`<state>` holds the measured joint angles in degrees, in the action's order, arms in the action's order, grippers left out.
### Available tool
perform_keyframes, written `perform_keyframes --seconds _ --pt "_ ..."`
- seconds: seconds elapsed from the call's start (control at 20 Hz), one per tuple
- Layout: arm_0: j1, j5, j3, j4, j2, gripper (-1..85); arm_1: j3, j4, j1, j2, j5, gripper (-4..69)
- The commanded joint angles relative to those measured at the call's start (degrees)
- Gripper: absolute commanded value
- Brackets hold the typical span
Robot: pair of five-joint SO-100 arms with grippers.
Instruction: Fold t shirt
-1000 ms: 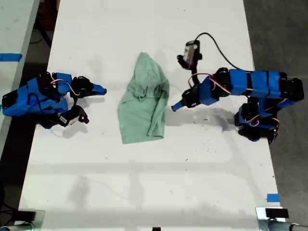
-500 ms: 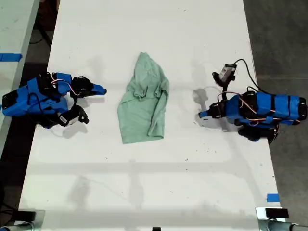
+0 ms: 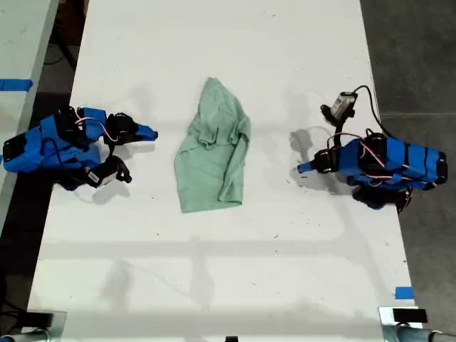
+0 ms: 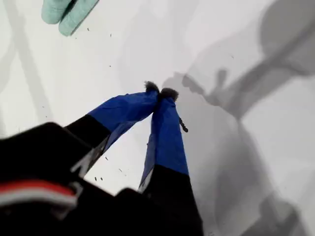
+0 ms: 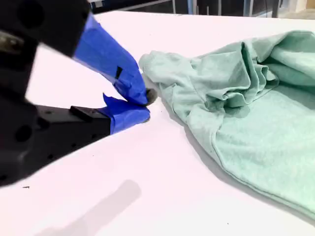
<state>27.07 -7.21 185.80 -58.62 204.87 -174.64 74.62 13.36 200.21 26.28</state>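
Both grippers are clenched on nothing: my first gripper (image 4: 161, 93) sits well apart from the t shirt (image 3: 212, 147), my second gripper (image 5: 145, 104) near its crumpled edge.

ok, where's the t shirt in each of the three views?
Exterior view: t shirt mid-table, between both arms.
First wrist view: only a small edge, well away from my first pincer.
Second wrist view: fills much of the frame, just beyond my second pincer.
Shared landmark: white table.
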Motion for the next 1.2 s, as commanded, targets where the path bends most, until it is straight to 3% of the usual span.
perform_keyframes --seconds 0.0,1.15 --pt "-0.26 0.79 2.55 0.26 0.44 -0.3 -3.78 0.62 0.62 0.88 -0.79 0.9" --pt "-0.44 0.88 2.55 0.26 0.44 -0.3 -3.78 0.88 0.62 0.88 -2.64 0.9"
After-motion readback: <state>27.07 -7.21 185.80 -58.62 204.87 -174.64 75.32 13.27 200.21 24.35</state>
